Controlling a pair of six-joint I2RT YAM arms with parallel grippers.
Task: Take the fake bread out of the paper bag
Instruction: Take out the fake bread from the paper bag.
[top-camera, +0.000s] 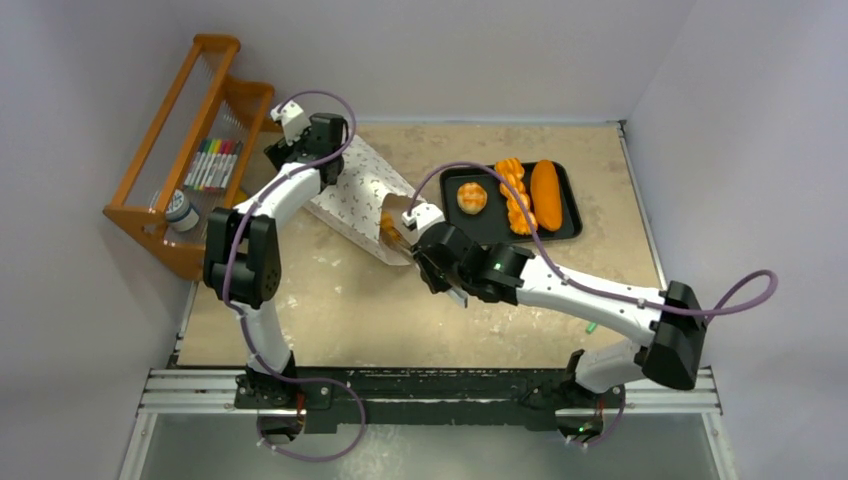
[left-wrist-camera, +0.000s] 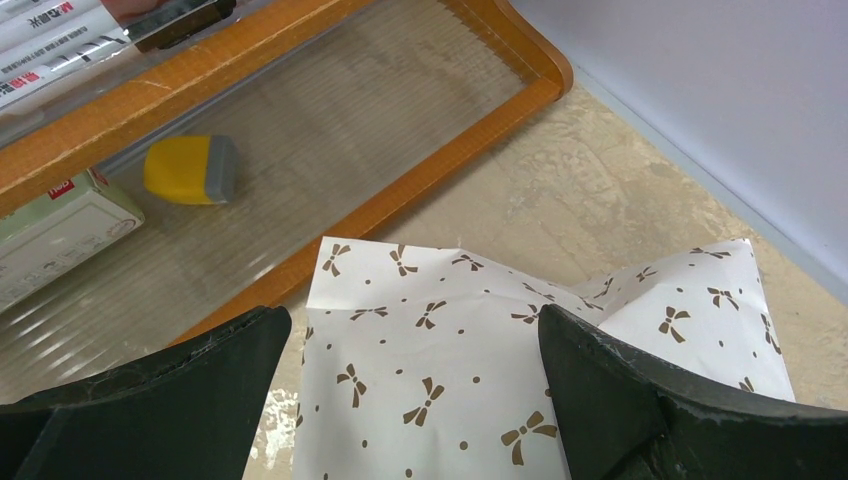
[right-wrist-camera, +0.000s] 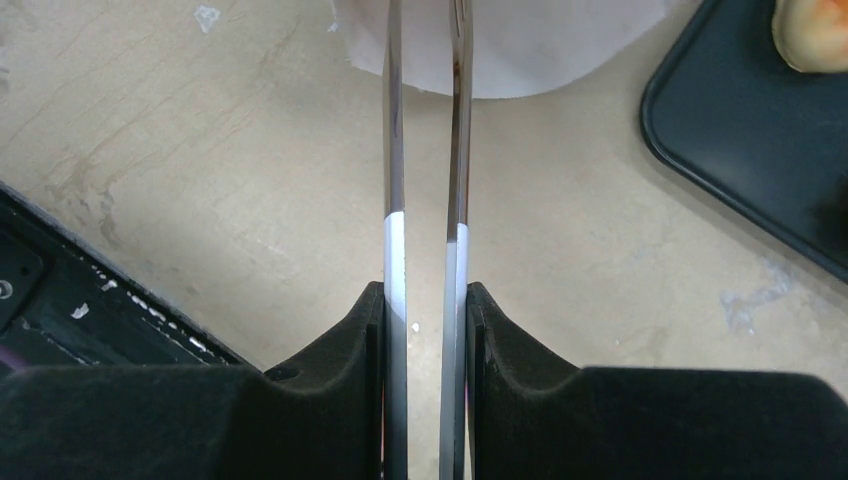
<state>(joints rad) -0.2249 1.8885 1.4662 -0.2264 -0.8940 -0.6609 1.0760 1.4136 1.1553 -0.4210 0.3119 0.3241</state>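
Left gripper (left-wrist-camera: 410, 322) hangs spread wide over the paper bag (left-wrist-camera: 520, 380). Right gripper (right-wrist-camera: 425, 292) pinches metal tongs (right-wrist-camera: 395, 150) pointed at the bag. Fake bread (top-camera: 545, 195) sits on the black tray (top-camera: 488, 228).

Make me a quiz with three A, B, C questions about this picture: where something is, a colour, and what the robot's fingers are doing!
1. Where does the flat black plastic tray sit?
A. on the right arm's side of the white paper bag
B. inside the bag
C. on the floor

2. What colour are the little bows printed on the bag?
A. green
B. brown
C. pink

3. What do the right arm's fingers do?
A. hang open
B. squeeze a spoon
C. grip thin metal tongs

Answers: A, the top view shows the tray on that side; B, the left wrist view shows brown bows; C, two metal blades run between the fingers.
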